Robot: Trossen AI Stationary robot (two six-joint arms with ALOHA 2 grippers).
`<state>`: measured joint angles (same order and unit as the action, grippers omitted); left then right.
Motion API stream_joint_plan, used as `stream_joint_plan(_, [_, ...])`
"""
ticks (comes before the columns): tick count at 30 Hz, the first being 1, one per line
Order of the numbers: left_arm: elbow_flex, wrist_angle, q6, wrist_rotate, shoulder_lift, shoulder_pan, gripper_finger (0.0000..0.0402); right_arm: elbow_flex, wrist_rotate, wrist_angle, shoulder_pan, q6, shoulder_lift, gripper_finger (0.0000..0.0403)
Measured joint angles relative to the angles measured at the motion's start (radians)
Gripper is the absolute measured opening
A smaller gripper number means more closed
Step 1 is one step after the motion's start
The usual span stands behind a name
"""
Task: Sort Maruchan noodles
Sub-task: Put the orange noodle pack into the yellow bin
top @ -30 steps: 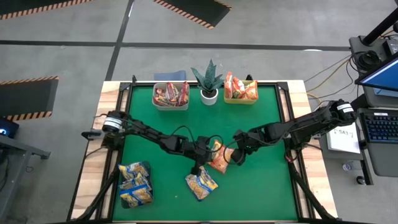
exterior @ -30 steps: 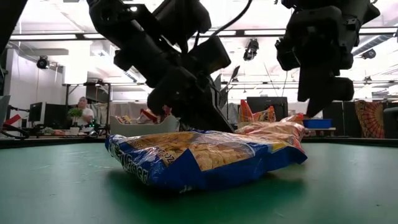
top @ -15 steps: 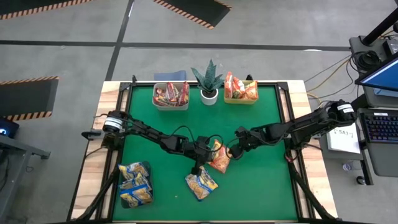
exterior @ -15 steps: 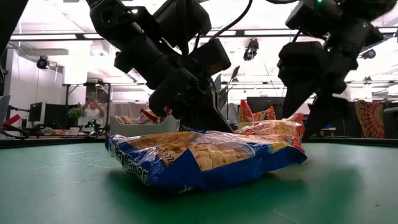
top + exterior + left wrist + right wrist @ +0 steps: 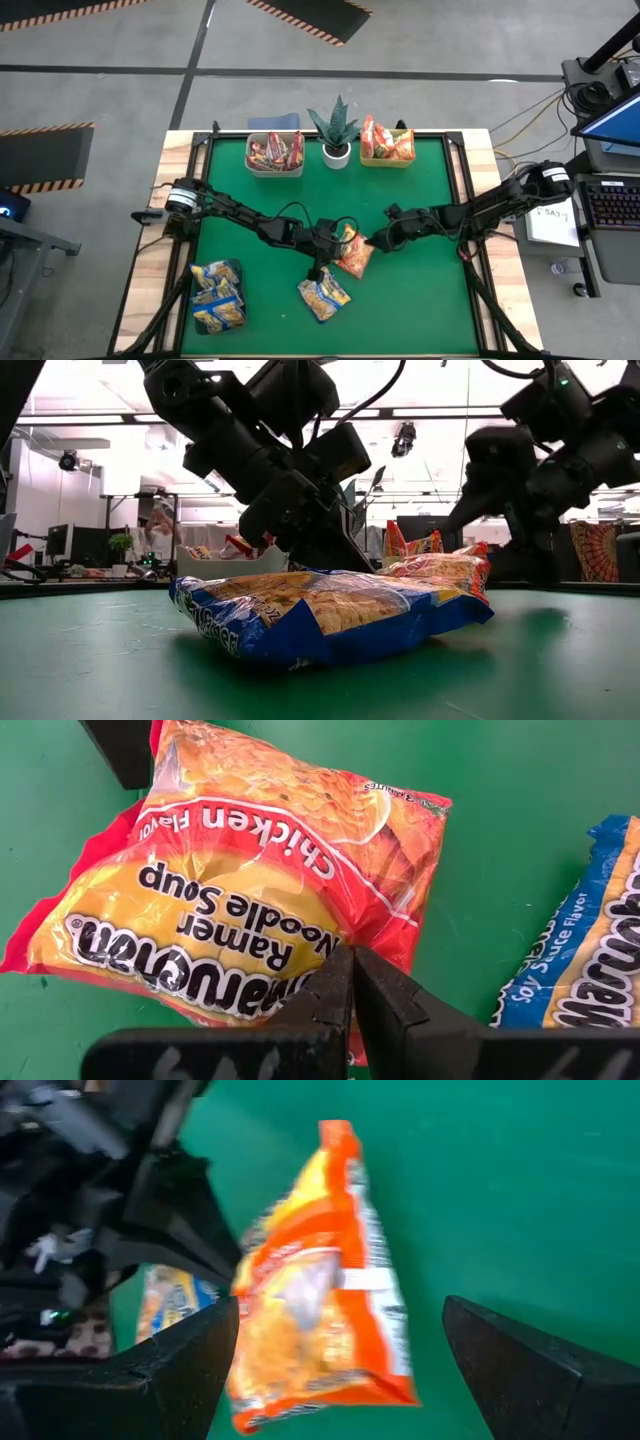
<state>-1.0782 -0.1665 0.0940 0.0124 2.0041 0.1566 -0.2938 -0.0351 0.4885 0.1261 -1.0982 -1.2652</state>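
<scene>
— Since a second ago the right gripper (image 5: 372, 242) has dropped lower and swung in toward the crinkly orange-red plastic ramen packet (image 5: 353, 255), spreading its fingers wide, nothing between them yet.

— And the left gripper (image 5: 316, 268)?

— Fingers pressed together, pinching that packet's left edge; a yellow-blue crinkly packet (image 5: 323, 296) lies nearer, toward the table's front.

— Where does the orange one sit?

— Mid-table on the green mat (image 5: 420, 300), propped up somewhat (one edge is raised in the right wrist view).

— How will it handle?

— Light, I'd judge, with slippery film over a brittle noodle block. Take it across the short sides of the block, not the loose sealed flap, and squeeze gently.
</scene>
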Motion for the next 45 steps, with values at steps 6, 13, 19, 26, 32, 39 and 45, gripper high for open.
stream_joint_plan(6, [0.001, -0.008, 0.0, 0.0, 0.001, -0.001, 0.0, 0.016, -0.019, 0.006, 0.024, -0.01, 0.0, 0.0338])
stream_joint_plan(13, [0.002, -0.014, 0.0, -0.001, 0.001, -0.001, 0.0, -0.018, -0.045, 0.027, 0.059, -0.006, -0.053, 0.0338])
stream_joint_plan(19, [0.004, -0.018, 0.0, -0.002, 0.002, -0.001, 0.0, -0.058, -0.032, 0.132, 0.064, 0.017, -0.2, 0.0338])
stream_joint_plan(26, [0.006, -0.022, 0.001, -0.002, 0.002, -0.001, 0.0, -0.115, 0.009, 0.182, 0.064, 0.07, -0.263, 0.0323])
stream_joint_plan(32, [0.008, -0.026, 0.001, -0.001, 0.002, -0.002, 0.0, -0.124, 0.013, 0.185, 0.064, 0.114, -0.257, 0.0278])
stream_joint_plan(39, [0.008, -0.032, 0.002, -0.002, 0.002, -0.002, 0.0, -0.124, 0.009, 0.182, 0.063, 0.129, -0.259, 0.0193])
stream_joint_plan(45, [0.009, -0.013, 0.034, -0.004, -0.015, -0.002, 0.0, -0.124, 0.009, 0.183, 0.064, 0.144, -0.257, 0.0134])
